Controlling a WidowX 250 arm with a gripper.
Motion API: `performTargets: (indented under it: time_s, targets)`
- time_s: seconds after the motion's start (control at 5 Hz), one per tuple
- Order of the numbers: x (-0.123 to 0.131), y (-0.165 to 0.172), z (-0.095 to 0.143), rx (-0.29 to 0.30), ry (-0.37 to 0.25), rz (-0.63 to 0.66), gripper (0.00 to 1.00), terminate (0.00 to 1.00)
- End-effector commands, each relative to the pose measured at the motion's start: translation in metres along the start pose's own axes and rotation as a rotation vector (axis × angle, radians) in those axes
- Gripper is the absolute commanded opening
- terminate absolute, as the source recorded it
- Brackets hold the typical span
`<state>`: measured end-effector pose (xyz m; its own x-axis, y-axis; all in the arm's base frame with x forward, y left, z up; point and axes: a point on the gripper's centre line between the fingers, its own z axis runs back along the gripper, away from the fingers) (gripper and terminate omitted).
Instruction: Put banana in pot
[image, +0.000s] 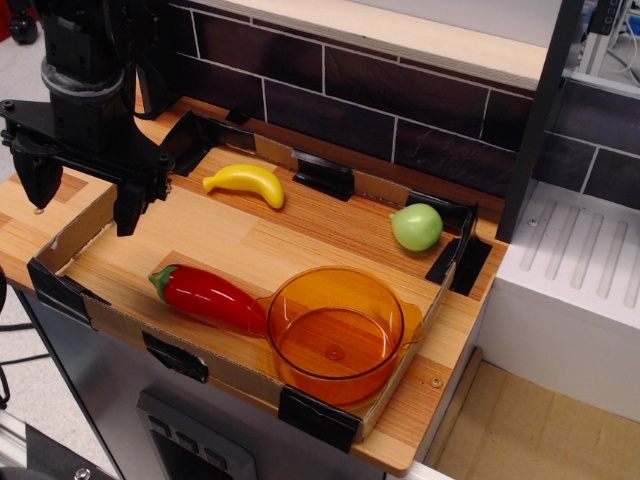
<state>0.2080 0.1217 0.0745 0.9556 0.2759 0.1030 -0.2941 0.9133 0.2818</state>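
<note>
The banana (248, 182) is small, curved and glossy yellow. It lies at the back of the wooden tray, left of centre. The pot (335, 335) is round, transparent orange and empty. It stands at the tray's front right corner. My black gripper (85, 195) hangs over the tray's left edge, to the left of the banana and apart from it. Its two fingers (130, 208) stand wide apart, open, with nothing between them.
A red pepper (205, 297) with a green stem lies in front, touching the pot's left side. A round green fruit (416, 227) sits at the back right. Low cardboard walls (70, 232) with black corner clips rim the tray. A dark tiled wall (400, 95) stands behind, and a white drainboard (580, 270) lies to the right.
</note>
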Motion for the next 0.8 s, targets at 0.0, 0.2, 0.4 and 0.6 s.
performTargets:
  time_s: [0.0, 0.2, 0.4, 0.6]
  targets:
    - [0.0, 0.0, 0.0, 0.0, 0.0, 0.0, 1.0, 0.0]
    - [0.026, -0.006, 0.018, -0.082, 0.03, 0.125, 1.0, 0.0]
    - [0.048, -0.007, 0.031, -0.136, 0.056, 0.177, 1.0, 0.0]
    - [0.074, -0.007, 0.037, -0.199, 0.015, 0.4, 1.0, 0.0]
